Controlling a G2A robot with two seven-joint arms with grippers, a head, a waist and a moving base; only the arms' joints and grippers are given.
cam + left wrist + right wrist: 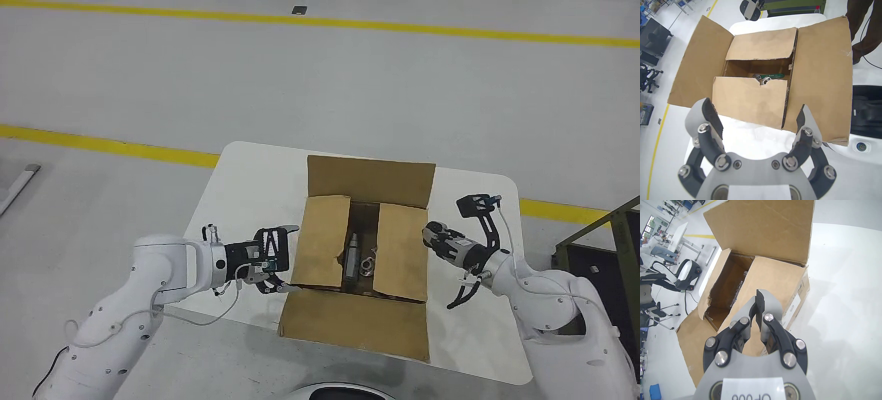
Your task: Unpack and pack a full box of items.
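A brown cardboard box stands in the middle of the white table, its two long flaps spread out and its two short flaps half folded over the opening. Through the gap I see a green-handled wrench, a round metal part and a metal cylinder. My left gripper is open, just off the box's left side at the short flap's edge. My right gripper is shut over the other short flap of the box, with nothing visible between its pads.
Bare table lies to the right of the box and to the left of it. A green metal rack stands off the table's right end. The front long flap hangs past the table's near edge.
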